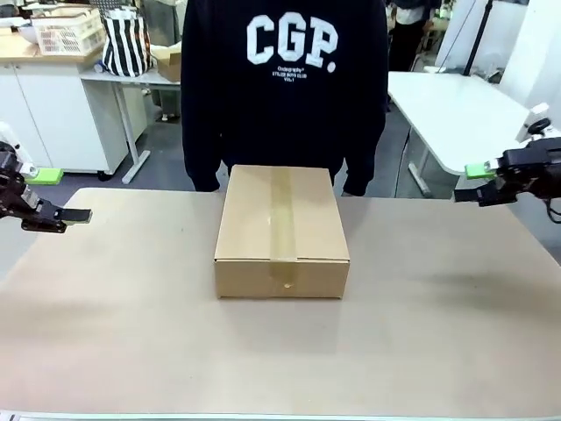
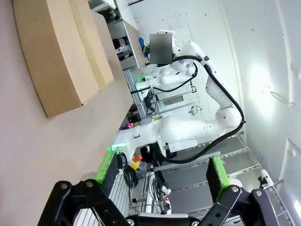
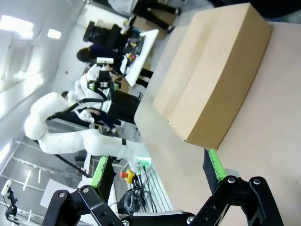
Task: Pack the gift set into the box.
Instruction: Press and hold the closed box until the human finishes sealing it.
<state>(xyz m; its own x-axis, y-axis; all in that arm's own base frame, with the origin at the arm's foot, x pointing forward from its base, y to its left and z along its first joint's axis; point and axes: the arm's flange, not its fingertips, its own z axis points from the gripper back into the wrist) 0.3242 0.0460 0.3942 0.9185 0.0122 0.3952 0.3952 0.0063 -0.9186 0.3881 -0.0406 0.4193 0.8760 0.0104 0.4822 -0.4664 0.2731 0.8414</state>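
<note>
The box (image 1: pixel 282 232) lies shut in the middle of the table, its flaps down and a tape strip running along the top seam. It also shows in the left wrist view (image 2: pixel 56 56) and the right wrist view (image 3: pixel 211 80). My left gripper (image 1: pixel 63 195) hovers open at the table's left edge, well clear of the box, with nothing between its green pads (image 2: pixel 161 169). At the right edge my right gripper (image 1: pixel 471 184) is open and empty too (image 3: pixel 157 167). The gift set is out of view.
A person in a dark printed sweatshirt (image 1: pixel 285 79) stands just behind the box at the far side. The brown table top (image 1: pixel 131 333) is bare around the box. Farther back are a white table (image 1: pixel 456 105) and a counter with a basket (image 1: pixel 66 31).
</note>
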